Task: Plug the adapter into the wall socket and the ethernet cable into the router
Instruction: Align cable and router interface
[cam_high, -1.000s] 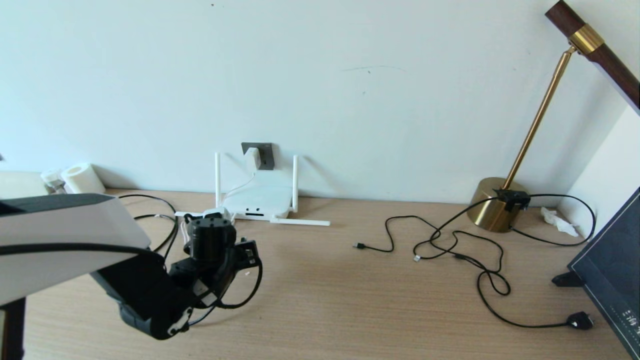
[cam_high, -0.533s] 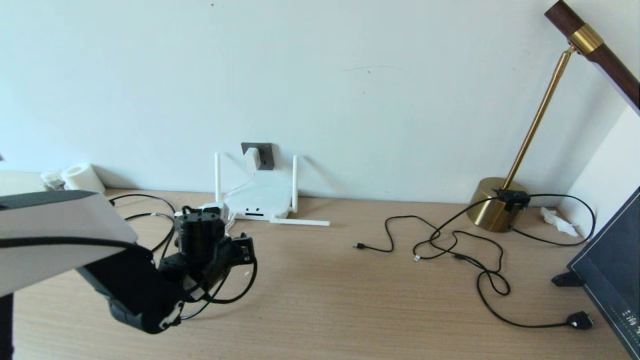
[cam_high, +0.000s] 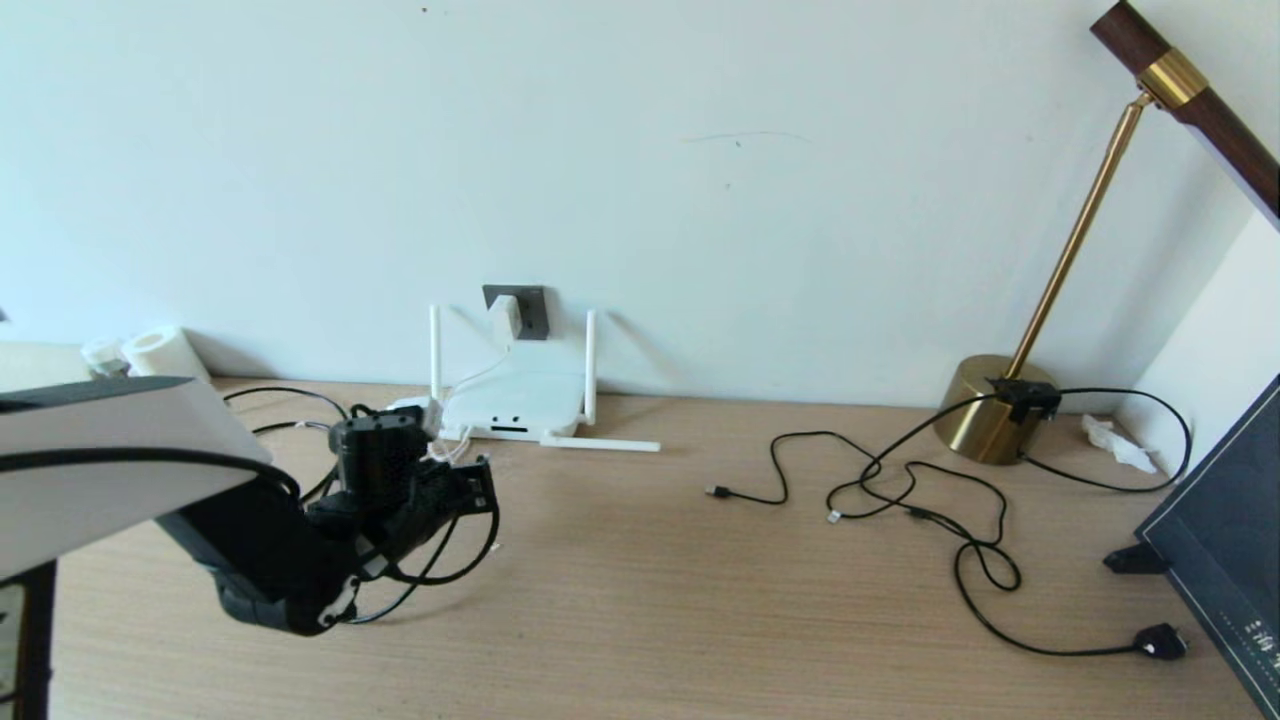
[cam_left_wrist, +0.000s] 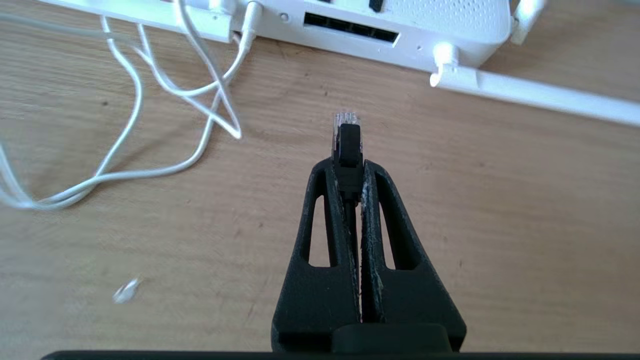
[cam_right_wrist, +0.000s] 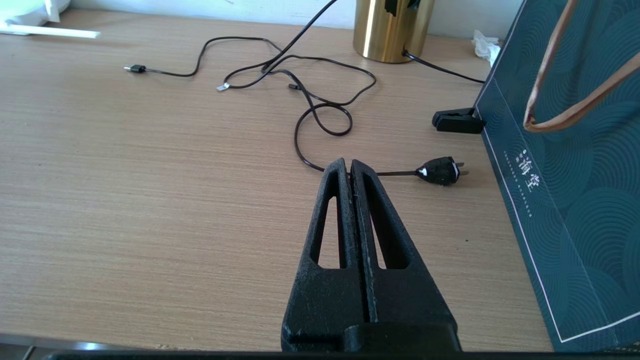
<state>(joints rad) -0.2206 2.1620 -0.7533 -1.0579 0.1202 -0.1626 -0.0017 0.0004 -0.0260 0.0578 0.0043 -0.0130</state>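
My left gripper (cam_high: 480, 487) is shut on the ethernet cable's black plug (cam_left_wrist: 348, 146). The plug's clear tip points at the router (cam_left_wrist: 425, 22), a short way from its dark port slot. The cable loops down under my wrist (cam_high: 455, 572). The white router (cam_high: 515, 400) lies against the wall with its antennas spread. Above the router, the white adapter (cam_high: 507, 316) sits in the dark grey wall socket (cam_high: 532, 310), and its thin white cord (cam_left_wrist: 165, 100) runs to the router's edge. My right gripper (cam_right_wrist: 350, 167) is shut on nothing, low over the desk on the right.
Thin black USB cables (cam_high: 880, 490) sprawl across the right half of the desk, ending in a black power plug (cam_right_wrist: 441, 171). A brass lamp base (cam_high: 990, 405) stands at the wall. A dark patterned bag (cam_right_wrist: 565, 150) and a black clip (cam_right_wrist: 457, 121) are at the far right.
My left arm has carried the ethernet plug back and a little to the left, closer to the router. Nothing else has moved.
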